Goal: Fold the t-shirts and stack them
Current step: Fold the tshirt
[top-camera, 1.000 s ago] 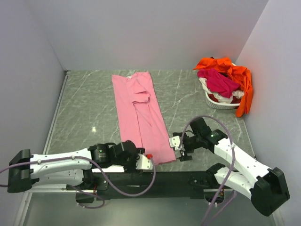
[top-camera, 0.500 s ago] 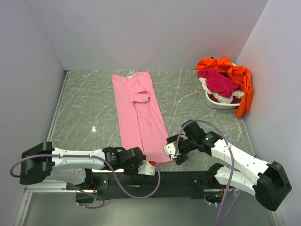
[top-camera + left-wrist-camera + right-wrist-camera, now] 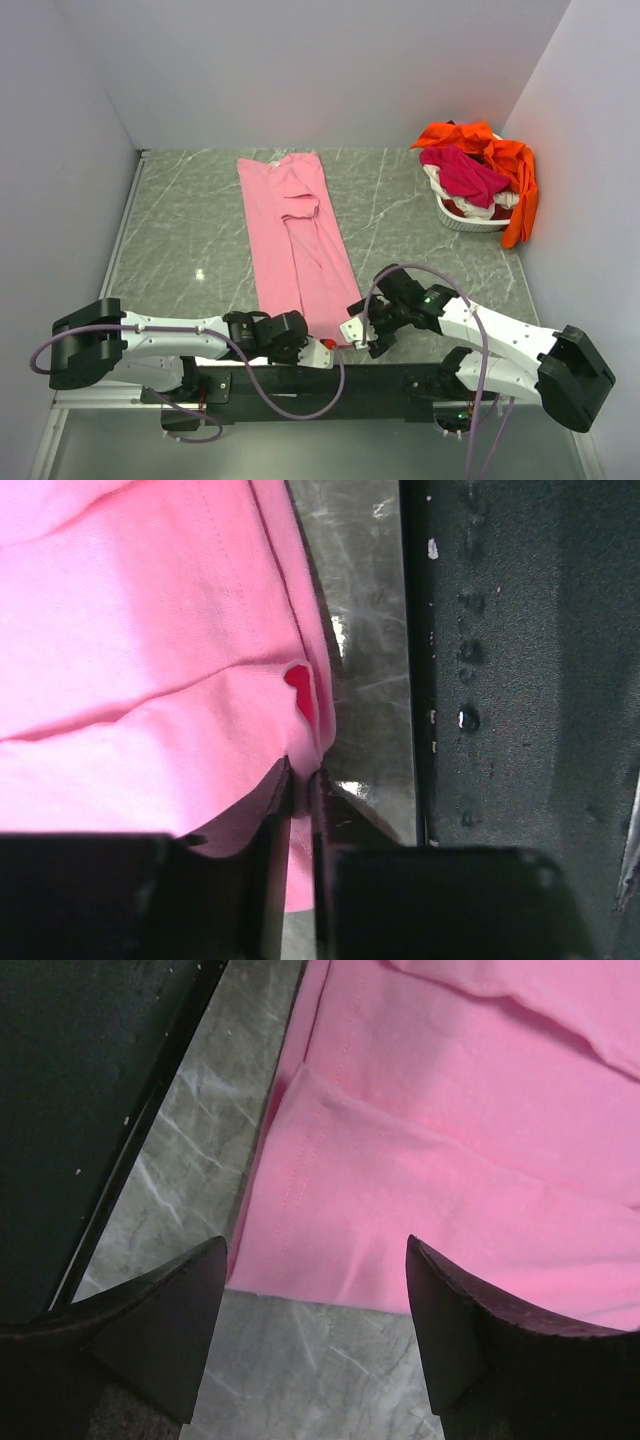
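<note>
Two grippers at the near hem: my left gripper (image 3: 301,780) is pinched together on the long folded light pink cloth t-shirt (image 3: 295,235), and my right gripper (image 3: 315,1247) is spread wide over its near right corner. The shirt lies lengthwise on the grey marble tabletop (image 3: 180,230), collar at the far end. The red spot by its hem is unreadable; I can't make out what it is.

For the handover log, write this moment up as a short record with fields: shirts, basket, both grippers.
shirt on table: light pink cloth t-shirt, folded into a long narrow strip, flat on the grey marbled table
left gripper: jaws pinched on the pink shirt's near hem
right gripper: open, poised at the near right corner of that hem
basket: white plastic basket, far right corner
in basket: magenta cloth shirt; bright orange cloth shirt draped over the rim
stack: none yet
</note>
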You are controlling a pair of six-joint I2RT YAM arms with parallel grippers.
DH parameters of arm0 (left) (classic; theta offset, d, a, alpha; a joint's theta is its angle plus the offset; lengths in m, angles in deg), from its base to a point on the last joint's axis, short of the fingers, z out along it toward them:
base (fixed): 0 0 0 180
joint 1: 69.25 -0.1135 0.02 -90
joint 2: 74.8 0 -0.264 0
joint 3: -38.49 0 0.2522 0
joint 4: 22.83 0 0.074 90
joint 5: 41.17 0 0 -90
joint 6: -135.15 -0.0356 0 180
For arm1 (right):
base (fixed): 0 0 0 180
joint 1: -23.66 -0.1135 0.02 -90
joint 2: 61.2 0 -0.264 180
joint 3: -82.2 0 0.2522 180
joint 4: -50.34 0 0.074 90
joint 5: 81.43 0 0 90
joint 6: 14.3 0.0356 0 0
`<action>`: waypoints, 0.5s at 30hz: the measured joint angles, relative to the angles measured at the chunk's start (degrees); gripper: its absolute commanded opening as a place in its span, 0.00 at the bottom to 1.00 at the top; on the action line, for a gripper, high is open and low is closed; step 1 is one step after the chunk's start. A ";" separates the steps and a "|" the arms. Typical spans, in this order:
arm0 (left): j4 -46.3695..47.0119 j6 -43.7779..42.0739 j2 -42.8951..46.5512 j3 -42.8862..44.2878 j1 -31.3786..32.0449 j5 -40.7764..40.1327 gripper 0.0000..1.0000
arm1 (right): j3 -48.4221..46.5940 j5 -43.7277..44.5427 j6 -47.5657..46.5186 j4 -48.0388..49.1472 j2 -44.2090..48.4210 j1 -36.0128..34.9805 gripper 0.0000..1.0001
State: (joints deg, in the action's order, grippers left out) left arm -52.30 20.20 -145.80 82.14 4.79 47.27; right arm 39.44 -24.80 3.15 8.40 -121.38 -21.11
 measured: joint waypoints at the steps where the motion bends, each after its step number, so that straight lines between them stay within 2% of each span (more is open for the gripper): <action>1: -0.02 -0.02 0.00 0.00 -0.07 -0.02 0.10 | 0.13 0.31 0.02 0.28 -0.24 -0.02 0.77; 7: -0.20 -0.28 0.26 -0.15 -0.24 0.00 0.04 | 0.50 3.39 0.11 1.88 -2.08 -1.66 0.69; 15: -0.63 -0.31 2.08 -0.63 -0.52 0.00 0.02 | 1.18 8.41 0.70 3.13 -5.16 -6.58 0.57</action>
State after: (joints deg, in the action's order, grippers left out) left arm -52.93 19.89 -143.72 81.51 4.27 47.27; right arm 40.62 -16.38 3.84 11.52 -126.54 -27.69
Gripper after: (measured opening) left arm 0.111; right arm 0.588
